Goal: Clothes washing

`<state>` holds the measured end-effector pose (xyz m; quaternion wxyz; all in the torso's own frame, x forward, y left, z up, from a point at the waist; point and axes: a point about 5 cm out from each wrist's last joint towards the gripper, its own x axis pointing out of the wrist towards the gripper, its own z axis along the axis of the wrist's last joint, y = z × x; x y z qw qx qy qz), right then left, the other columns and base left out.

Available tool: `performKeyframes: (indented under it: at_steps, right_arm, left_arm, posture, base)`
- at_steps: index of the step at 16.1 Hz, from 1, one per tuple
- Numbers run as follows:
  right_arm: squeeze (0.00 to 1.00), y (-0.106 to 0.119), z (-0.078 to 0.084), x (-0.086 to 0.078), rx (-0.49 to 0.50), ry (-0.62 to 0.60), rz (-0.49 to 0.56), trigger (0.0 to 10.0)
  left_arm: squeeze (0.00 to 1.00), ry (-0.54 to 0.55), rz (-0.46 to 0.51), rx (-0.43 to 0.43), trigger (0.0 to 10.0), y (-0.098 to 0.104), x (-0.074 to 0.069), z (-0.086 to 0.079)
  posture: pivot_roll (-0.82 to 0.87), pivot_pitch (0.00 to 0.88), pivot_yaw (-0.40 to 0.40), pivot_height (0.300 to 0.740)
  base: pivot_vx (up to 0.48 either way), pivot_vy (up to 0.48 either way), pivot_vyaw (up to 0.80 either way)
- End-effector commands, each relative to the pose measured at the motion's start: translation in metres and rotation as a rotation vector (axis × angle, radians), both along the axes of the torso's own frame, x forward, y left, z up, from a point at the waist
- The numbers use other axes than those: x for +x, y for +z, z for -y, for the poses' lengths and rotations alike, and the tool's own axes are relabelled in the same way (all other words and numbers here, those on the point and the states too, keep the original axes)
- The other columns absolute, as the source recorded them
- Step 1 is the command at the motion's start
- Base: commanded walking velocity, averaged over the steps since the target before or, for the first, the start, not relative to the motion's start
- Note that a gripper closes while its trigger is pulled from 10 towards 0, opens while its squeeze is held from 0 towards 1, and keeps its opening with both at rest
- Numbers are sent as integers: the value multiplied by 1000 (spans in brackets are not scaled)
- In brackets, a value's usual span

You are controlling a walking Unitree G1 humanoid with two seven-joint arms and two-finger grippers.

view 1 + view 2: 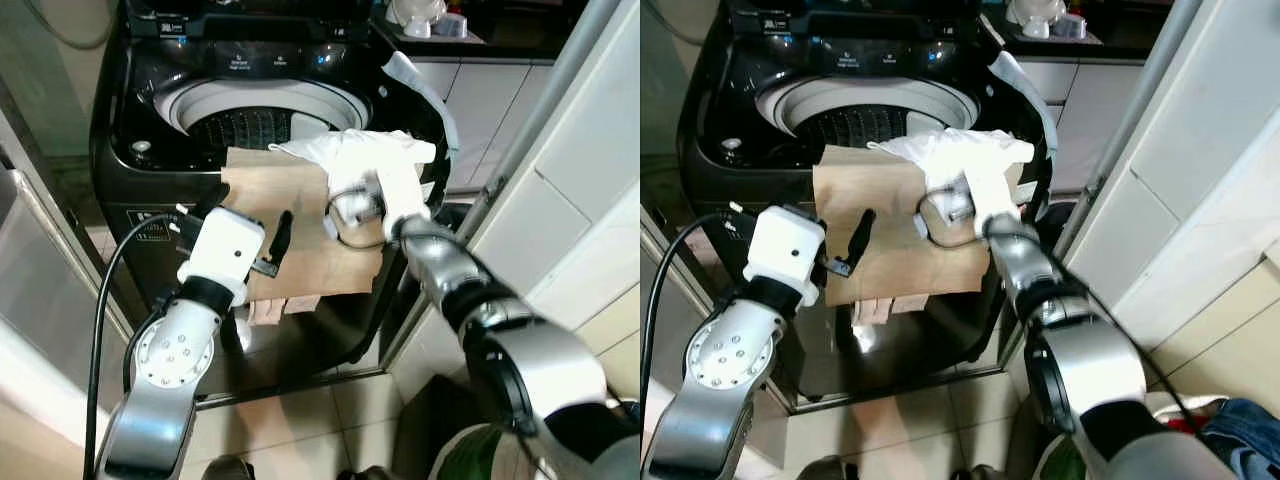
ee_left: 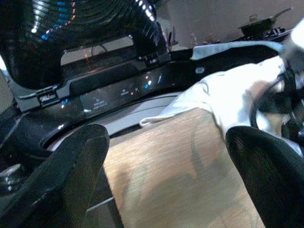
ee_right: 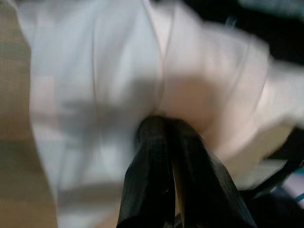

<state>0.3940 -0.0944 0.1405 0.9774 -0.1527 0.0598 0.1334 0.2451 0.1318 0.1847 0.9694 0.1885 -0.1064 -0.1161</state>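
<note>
So, top-load washing machine (image 1: 150, 120) w/ the lid up, drum (image 1: 245, 125) open and, as far as I can see, nothing in it yet, just the dark ribbed inside. Laundry is all sitting on the front rim: there's a big flat tan board set at the front of the washer, and a white garment (image 1: 360, 155) bunched on top of it at the right side of the opening.

Right end effector (image 3: 164, 137) has its fingers pinched together on a fold of the white garment, so that's the piece in play. Left end effector (image 2: 166, 156) is spread wide, holding nothing, hovering just in front of the tan board.

Looks to me like the loading step, prob early on since nothing's gone in. Next move imo: lift the white garment clear of the rim and carry it back over the drum before letting go. Tan board stays out of the drum. Watch the tan board doesn't slide off the front when the white one gets pulled.
</note>
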Motion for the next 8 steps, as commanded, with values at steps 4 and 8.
performKeyframes:
  at_steps: [4, 8]
  right_arm:
    - [0, 26, -4, 11, -183, 10, 80, 10000]
    - [0, 89, -18, 23, -95, 1, 280, 10000]
  left_arm:
    - [0, 27, 17, 0, 10000, 3, -8, 1]
    - [0, 35, 18, 2, 10000, 4, -8, 1]
  posture:
    - [203, 66, -147, 740]
    - [196, 64, -139, 740]
  base:
    - [0, 0, 0]
    - [0, 0, 0]
